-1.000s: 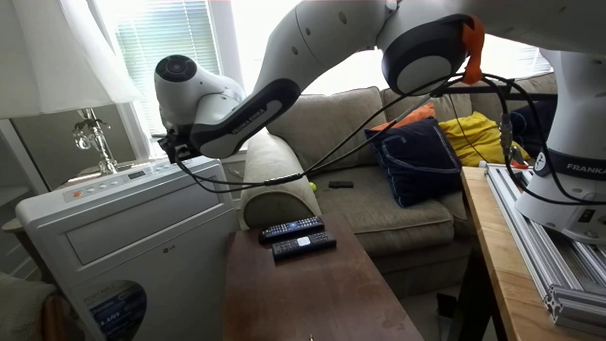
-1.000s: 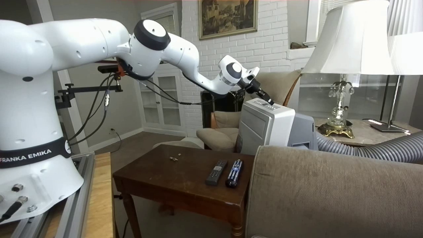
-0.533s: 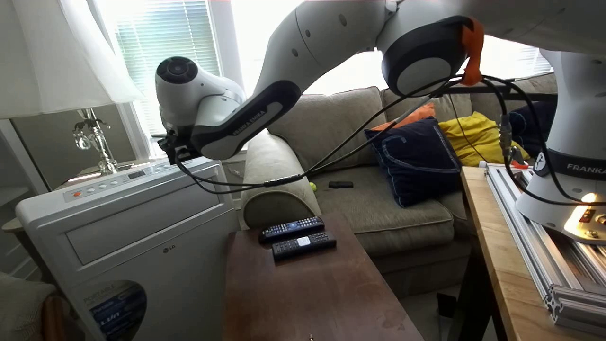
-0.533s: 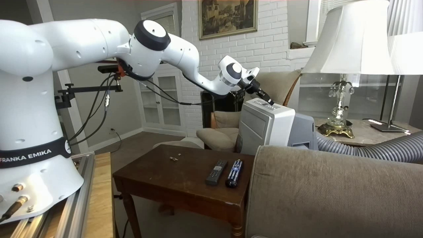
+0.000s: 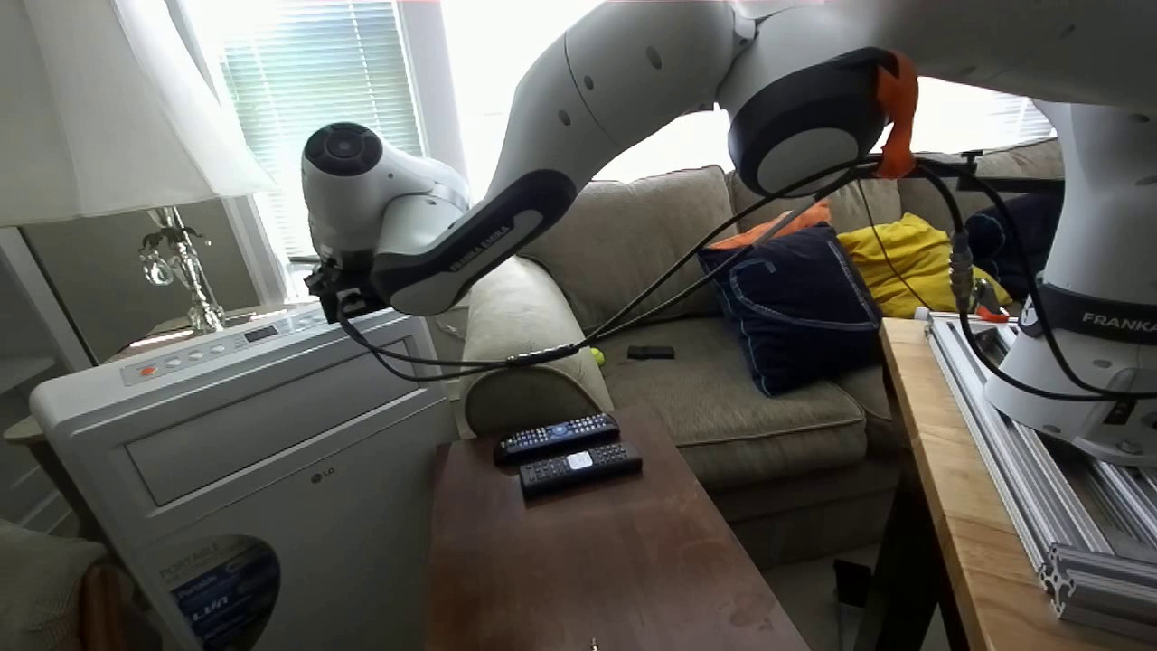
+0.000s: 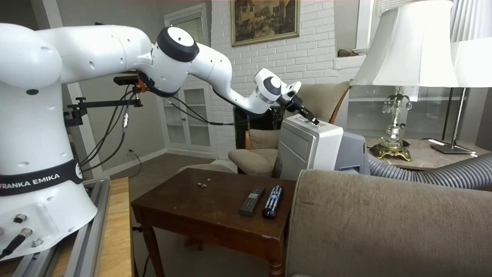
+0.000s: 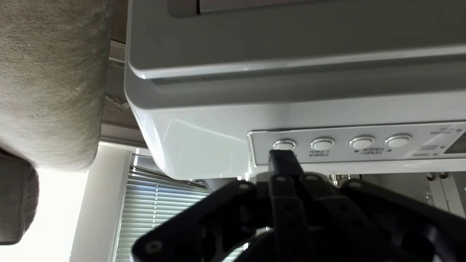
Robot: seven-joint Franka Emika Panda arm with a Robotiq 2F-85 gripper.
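Lowered slightly since the earlier frames: your arm [image 6: 209,63] and, with it, the gripper [image 6: 315,122]; the portable air conditioner [image 5: 352,533] has not shifted. Begin at the end button [image 7: 284,145] of the control panel [image 7: 341,145], on top of that unit. Your approach to it is judged complete or nearly so; no press is evidenced, and firm contact remains to be established. Position: your jaws are clenched together with nothing between them, and the fingertips [image 7: 284,162] overlap the button's edge in the wrist view, hiding most of its label. You cannot tell from these views whether they touch it or stand just short. Three further buttons [image 7: 322,143] run along the panel, the nearest marked TIMER and just beside your fingertips. Further out, the side table [image 5: 578,561] next to the unit bears two remotes [image 6: 251,201], well apart from the gripper. Beyond stand a sofa [image 5: 705,389] and, near the unit, a white-shaded lamp [image 6: 401,50].
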